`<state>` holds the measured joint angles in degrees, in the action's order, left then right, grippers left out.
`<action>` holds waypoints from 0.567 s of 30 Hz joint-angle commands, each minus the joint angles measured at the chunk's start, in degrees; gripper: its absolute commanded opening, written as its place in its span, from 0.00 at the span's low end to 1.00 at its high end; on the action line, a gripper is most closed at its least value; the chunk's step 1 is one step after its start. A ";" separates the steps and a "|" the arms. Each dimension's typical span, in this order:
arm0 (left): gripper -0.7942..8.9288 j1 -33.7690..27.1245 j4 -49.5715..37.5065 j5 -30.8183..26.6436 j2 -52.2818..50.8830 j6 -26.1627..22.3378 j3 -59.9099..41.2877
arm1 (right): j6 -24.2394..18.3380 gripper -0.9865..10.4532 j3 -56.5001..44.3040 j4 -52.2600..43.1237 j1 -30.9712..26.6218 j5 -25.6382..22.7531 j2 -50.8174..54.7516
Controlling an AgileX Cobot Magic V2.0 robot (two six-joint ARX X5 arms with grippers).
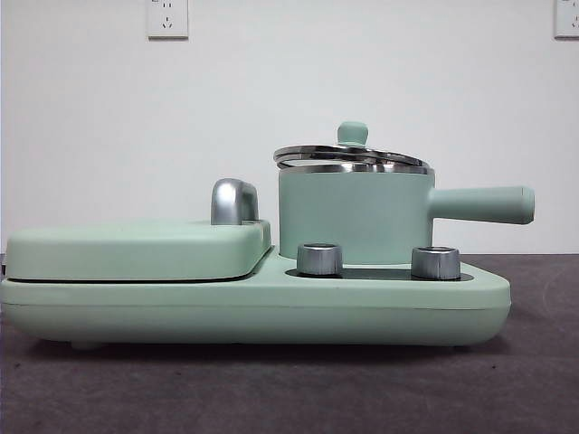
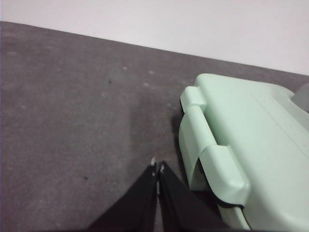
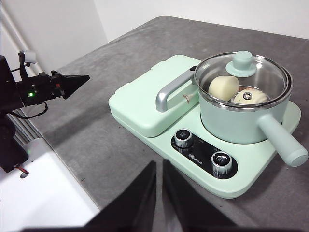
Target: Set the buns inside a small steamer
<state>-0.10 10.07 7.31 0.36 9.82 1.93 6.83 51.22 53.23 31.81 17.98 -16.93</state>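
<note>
The small steamer (image 1: 353, 217) (image 3: 241, 118), a mint-green pot with a straight side handle, stands on the cooker's right half. Its glass lid with a green knob (image 3: 241, 63) rests on the rim, slightly askew in the front view. Through the glass I see both buns inside: a smooth cream one (image 3: 223, 88) and a ridged one (image 3: 251, 97) beside it. My right gripper (image 3: 159, 166) hangs shut well above the table, in front of the cooker. My left gripper (image 2: 157, 167) is shut and empty over the grey table beside the cooker's hinged end.
The mint-green cooker base (image 1: 253, 303) carries a flat griddle cover (image 1: 136, 249) (image 3: 145, 99) with a chrome handle (image 1: 233, 201) and two steel knobs (image 1: 319, 259). The left arm (image 3: 53, 86) shows at the table's side. Grey table (image 2: 72, 121) surrounds the cooker.
</note>
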 commanded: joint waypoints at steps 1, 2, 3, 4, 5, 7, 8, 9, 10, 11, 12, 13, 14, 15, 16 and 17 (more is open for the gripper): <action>0.09 0.04 -0.57 -0.07 -0.13 -1.20 -1.20 | -0.04 0.10 0.55 -0.61 0.31 0.04 -0.15; 0.09 0.04 -1.11 -0.07 -0.17 -1.20 -1.20 | -0.07 0.10 0.55 -0.61 0.31 0.02 -0.15; 0.09 0.04 -1.42 -0.07 -0.17 -1.20 -1.20 | -0.07 0.10 0.55 -0.63 0.31 0.02 -0.15; 0.09 0.04 -1.64 -0.07 -0.17 -1.22 -1.20 | -0.04 0.10 0.55 -0.63 0.31 0.04 -0.15; 0.09 0.04 -1.79 -0.07 -0.15 -1.20 -1.20 | -0.04 0.10 0.55 -0.63 0.31 0.04 -0.15; 0.09 0.04 -2.10 -0.07 -0.17 -1.20 -1.20 | -0.07 0.10 0.55 -0.63 0.31 0.04 -0.15; 0.09 0.04 -2.14 -0.07 -0.17 -1.20 -1.20 | -0.07 0.10 0.55 -0.63 0.31 0.04 -0.15; 0.09 0.04 -2.14 -0.07 -0.17 -1.20 -1.20 | -0.04 0.10 0.55 -0.63 0.31 0.04 -0.15; 0.09 0.04 -2.14 -0.07 -0.17 -1.20 -1.20 | -0.07 0.10 0.55 -0.63 0.31 0.04 -0.15; 0.09 0.04 -2.14 -0.07 -0.17 -1.22 -1.20 | -0.07 0.10 0.55 -0.63 0.31 0.04 -0.15; 0.09 0.04 -2.14 -0.07 -0.17 -1.20 -1.20 | -0.04 0.10 0.55 -0.63 0.31 0.04 -0.15; 0.09 0.04 -2.12 -0.07 -0.17 -1.20 -1.20 | -0.07 0.10 0.55 -0.63 0.31 0.04 -0.15; 0.09 0.04 -2.14 -0.07 -0.17 -1.20 -1.20 | -0.07 0.10 0.55 -0.63 0.31 0.04 -0.15; 0.09 0.04 -2.14 -0.07 -0.17 -1.20 -1.20 | -0.07 0.10 0.55 -0.63 0.31 0.04 -0.15; 0.09 0.04 -2.14 -0.07 -0.17 -1.20 -1.20 | -0.07 0.10 0.55 -0.63 0.31 0.04 -0.15; 0.09 0.04 -2.14 -0.07 -0.17 -1.22 -1.20 | -0.07 0.10 0.55 -0.63 0.31 0.04 -0.15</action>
<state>-0.10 8.73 7.33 0.25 9.61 1.87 6.83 51.22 53.23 31.81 17.98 -16.91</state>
